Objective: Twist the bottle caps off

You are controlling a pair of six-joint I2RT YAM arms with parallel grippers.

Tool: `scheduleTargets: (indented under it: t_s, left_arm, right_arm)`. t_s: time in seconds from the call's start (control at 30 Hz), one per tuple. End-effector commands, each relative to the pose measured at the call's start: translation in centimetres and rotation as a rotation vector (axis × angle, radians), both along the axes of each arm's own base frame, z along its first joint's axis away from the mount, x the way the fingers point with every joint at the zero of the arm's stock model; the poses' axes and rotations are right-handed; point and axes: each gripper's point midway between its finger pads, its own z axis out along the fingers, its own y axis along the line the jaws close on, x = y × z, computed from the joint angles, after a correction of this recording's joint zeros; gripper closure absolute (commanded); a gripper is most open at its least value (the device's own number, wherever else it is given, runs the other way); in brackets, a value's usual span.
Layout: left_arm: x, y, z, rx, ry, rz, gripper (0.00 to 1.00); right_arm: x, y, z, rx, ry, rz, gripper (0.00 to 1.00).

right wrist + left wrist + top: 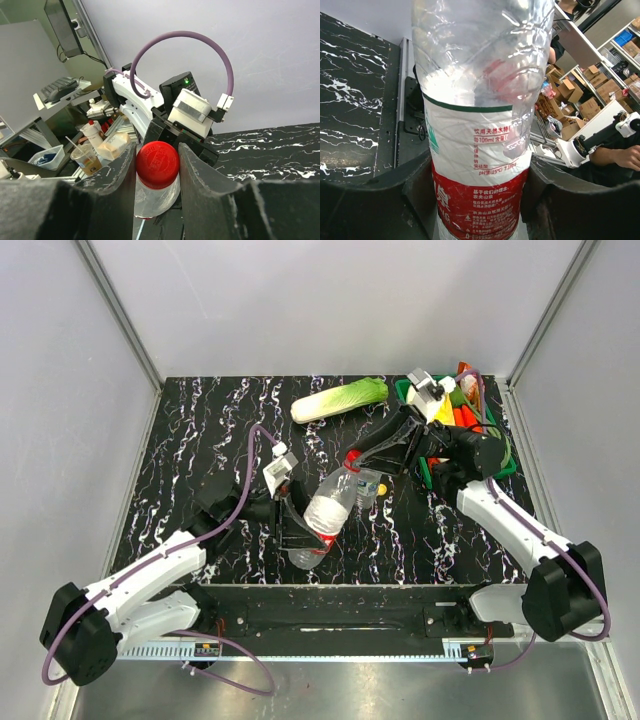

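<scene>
Held tilted in the air, red-label bottle (325, 508) with left gripper (298, 527) clamped on its body, right gripper (362, 456) pinching red cap (157, 159).

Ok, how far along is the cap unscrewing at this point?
Done: nothing I can confirm. In hand: the left gripper clamps the red-label bottle by its body, tilted, while the right gripper closes on its red cap, which is still on the neck. Left: twisting this cap off, plus any other bottles, which I can't make out here.
</scene>
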Motion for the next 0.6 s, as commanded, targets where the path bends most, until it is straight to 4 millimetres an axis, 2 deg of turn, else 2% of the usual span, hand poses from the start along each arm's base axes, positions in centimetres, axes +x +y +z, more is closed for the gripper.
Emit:
scheduleTargets:
  t_s: [0.0,0.57]
  left_arm:
    - [-1.6,0.8,2.1,-0.091,-0.133,-0.077,0.42]
    - [-2.3,1.2,0.9,-0.065,-0.124,-0.111,0.42]
  right_arm:
    - [-1.9,-0.7,1.4,0.052,-0.112,0.027,1.0]
    - [-4.0,-2.0,3.6,0.099,-0.234,-0.036,1.0]
